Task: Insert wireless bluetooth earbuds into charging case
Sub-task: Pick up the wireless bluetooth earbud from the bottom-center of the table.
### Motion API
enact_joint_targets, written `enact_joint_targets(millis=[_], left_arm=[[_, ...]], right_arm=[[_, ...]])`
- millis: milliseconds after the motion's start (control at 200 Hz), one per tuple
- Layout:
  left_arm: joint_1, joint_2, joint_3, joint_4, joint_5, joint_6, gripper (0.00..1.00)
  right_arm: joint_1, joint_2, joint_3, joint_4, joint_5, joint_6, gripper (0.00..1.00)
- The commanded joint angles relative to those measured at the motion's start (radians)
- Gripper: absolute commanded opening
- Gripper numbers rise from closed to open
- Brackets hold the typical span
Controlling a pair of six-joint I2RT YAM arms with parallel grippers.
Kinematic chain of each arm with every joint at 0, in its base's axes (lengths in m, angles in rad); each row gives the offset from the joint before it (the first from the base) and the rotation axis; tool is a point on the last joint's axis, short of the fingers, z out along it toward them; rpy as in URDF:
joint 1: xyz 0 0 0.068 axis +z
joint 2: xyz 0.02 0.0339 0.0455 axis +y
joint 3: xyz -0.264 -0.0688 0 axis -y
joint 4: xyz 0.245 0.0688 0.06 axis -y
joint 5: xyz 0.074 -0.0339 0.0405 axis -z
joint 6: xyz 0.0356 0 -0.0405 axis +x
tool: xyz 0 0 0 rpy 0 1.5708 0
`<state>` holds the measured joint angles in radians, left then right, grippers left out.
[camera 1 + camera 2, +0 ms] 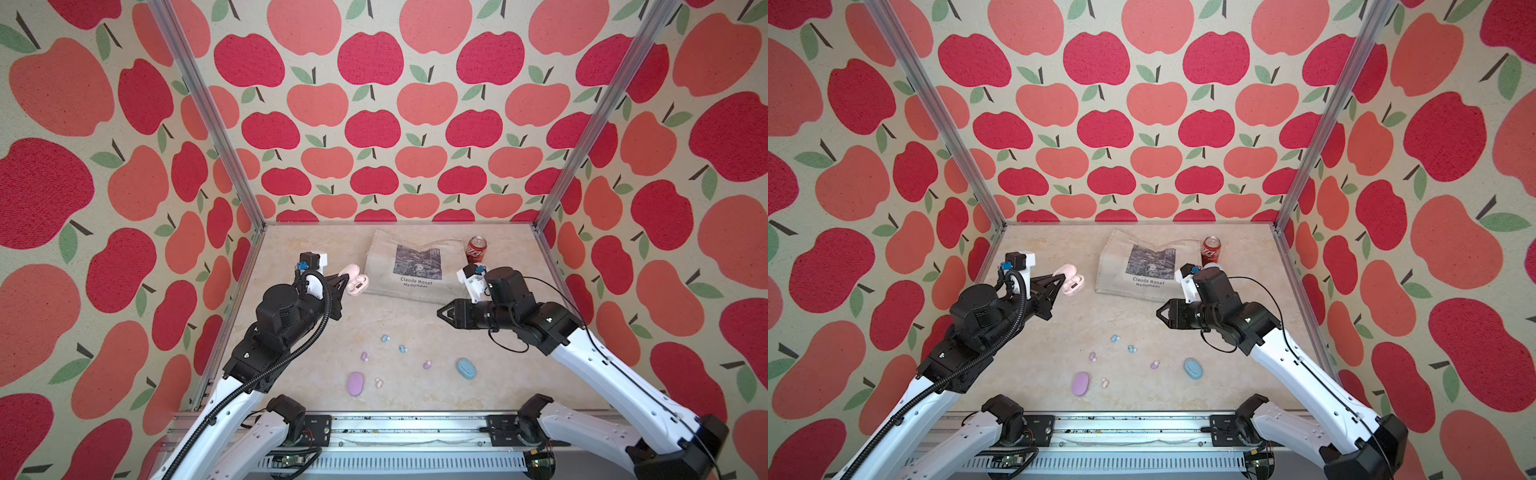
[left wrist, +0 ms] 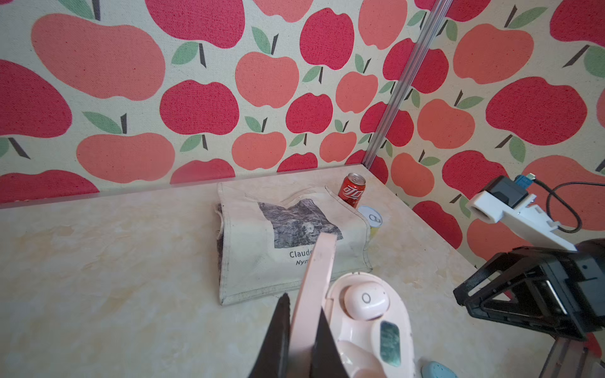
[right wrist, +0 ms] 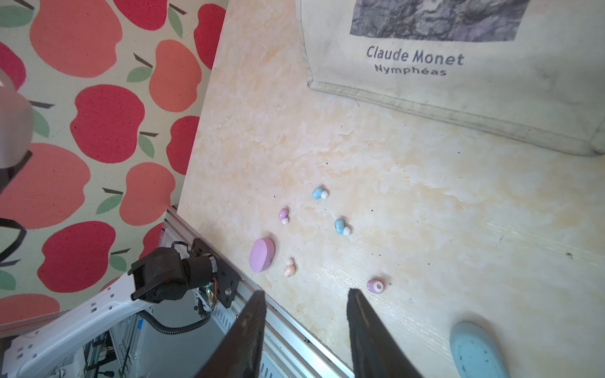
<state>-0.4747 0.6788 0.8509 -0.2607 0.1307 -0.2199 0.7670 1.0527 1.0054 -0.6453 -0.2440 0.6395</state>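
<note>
**Left clamps the pink case, right hangs empty**

My left gripper [image 2: 302, 307] is closed tight on the raised lid [image 2: 319, 271] of the open pink case [image 2: 370, 330], just beside the bag [image 1: 415, 266] at the table's [image 1: 415, 324] far left. One pink bud [image 2: 365, 299] sits in the case. My right gripper [image 3: 305, 291] hangs over the right side, jaws partly apart, nothing between them. Near the front edge lie two blue buds [image 1: 385, 338], two lilac buds [image 1: 364, 356] and a loose pink bud [image 1: 378, 382], between a lilac case [image 1: 355, 383] and a blue case [image 1: 466, 368]. A can [image 1: 476, 248] stands to the right of the bag.
</note>
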Motion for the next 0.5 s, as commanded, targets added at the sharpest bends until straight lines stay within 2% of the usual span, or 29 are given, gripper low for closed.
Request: enact_joint_targets(millis=[0,190,330,495], left_arm=[[0.012,-0.036,0.012,-0.086,0.007,-0.016,0.00],[0.013,-0.153,-0.044,-0.047,-0.023,0.032,0.00],[0.013,-0.234,-0.072,-0.067,-0.054,0.053,0.00],[0.014,-0.330,-0.120,-0.062,-0.105,0.064,0.00]], right_arm=[[0.104,0.082,0.015,-0.035,0.079,-0.070,0.46],[0.281,0.268,0.088,-0.020,0.187,-0.265,0.48],[0.365,0.402,0.179,-0.020,0.202,-0.395,0.50],[0.512,0.567,0.276,-0.007,0.235,-0.605,0.53]])
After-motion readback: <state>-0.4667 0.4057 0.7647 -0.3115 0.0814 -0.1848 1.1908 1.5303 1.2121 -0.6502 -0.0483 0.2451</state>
